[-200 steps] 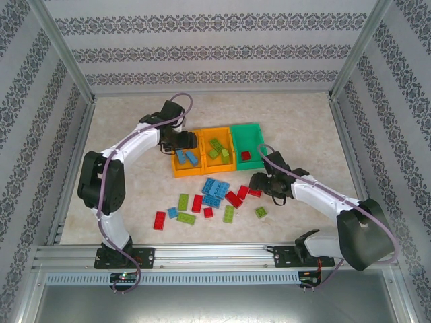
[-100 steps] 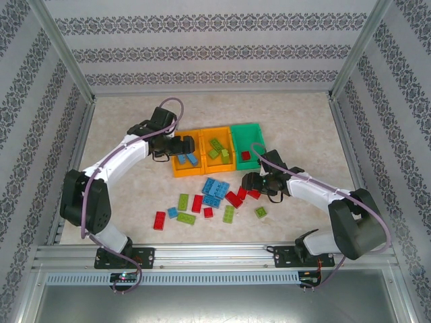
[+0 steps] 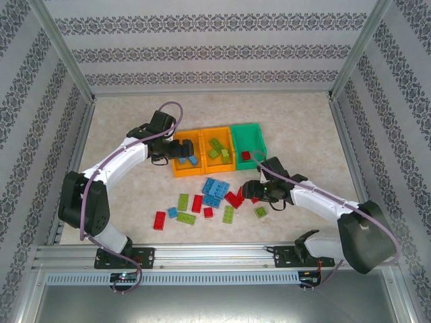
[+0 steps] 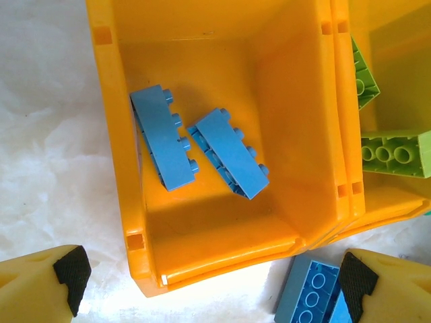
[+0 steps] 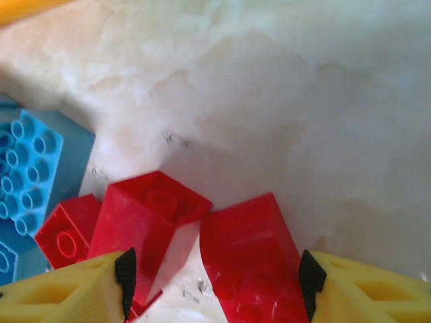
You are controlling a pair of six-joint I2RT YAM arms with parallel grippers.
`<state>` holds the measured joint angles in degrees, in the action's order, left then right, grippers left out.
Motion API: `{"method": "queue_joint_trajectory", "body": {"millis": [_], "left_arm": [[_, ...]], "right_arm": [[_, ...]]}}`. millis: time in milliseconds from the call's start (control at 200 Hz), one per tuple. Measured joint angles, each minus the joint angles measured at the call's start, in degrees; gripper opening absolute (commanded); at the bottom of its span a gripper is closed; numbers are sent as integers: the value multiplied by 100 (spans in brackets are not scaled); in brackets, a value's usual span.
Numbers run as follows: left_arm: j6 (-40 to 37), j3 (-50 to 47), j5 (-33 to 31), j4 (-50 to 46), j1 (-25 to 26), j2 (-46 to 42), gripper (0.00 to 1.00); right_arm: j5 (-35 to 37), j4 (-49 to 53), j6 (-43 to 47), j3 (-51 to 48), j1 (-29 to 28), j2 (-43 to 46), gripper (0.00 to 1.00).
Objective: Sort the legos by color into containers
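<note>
Three containers stand in a row: a left orange bin [image 3: 176,168], a middle orange bin [image 3: 217,130] and a green bin [image 3: 246,127]. My left gripper [image 3: 180,149] hangs open and empty over the left bin [image 4: 222,249], where two blue legos [image 4: 163,138] [image 4: 232,153] lie. Lime legos [image 3: 216,145] sit in the middle bin and a red one [image 3: 246,156] in the green bin. My right gripper [image 5: 215,282] is low over the table, open, its fingers on either side of two red legos [image 5: 145,222] [image 5: 252,262].
Loose legos lie scattered in front of the bins: a blue cluster [image 3: 215,189], red ones [image 3: 197,203] [image 3: 159,220] and lime ones [image 3: 183,201] [image 3: 228,214] [image 3: 260,212]. A blue lego [image 4: 313,296] lies just outside the left bin's near corner. Metal frame posts edge the table.
The left gripper's jaws have spread wide over the left bin, and the left arm's elbow swung left. The right gripper moved down-left onto the red legos and narrowed a little.
</note>
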<state>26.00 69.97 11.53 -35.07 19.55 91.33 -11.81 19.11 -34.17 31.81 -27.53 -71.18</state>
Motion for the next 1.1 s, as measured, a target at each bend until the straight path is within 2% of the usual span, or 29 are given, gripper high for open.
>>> {"method": "queue_joint_trajectory", "body": {"millis": [175,315,520,919,1099], "left_arm": [[22,-39,4,4,0,0,97],[44,-127,2,0,0,0,98],[61,-138,4,2,0,-4,100],[59,-267,28,-2,0,-262,100],[59,-354,39,0,0,-330,100]], "right_arm": [[291,260,-116,-136,-28,621,67],[479,442,-55,-133,-199,713,66],[686,804,146,31,-533,339,62],[975,850,350,409,-678,-450,62],[1126,835,459,649,-752,-831,54]]}}
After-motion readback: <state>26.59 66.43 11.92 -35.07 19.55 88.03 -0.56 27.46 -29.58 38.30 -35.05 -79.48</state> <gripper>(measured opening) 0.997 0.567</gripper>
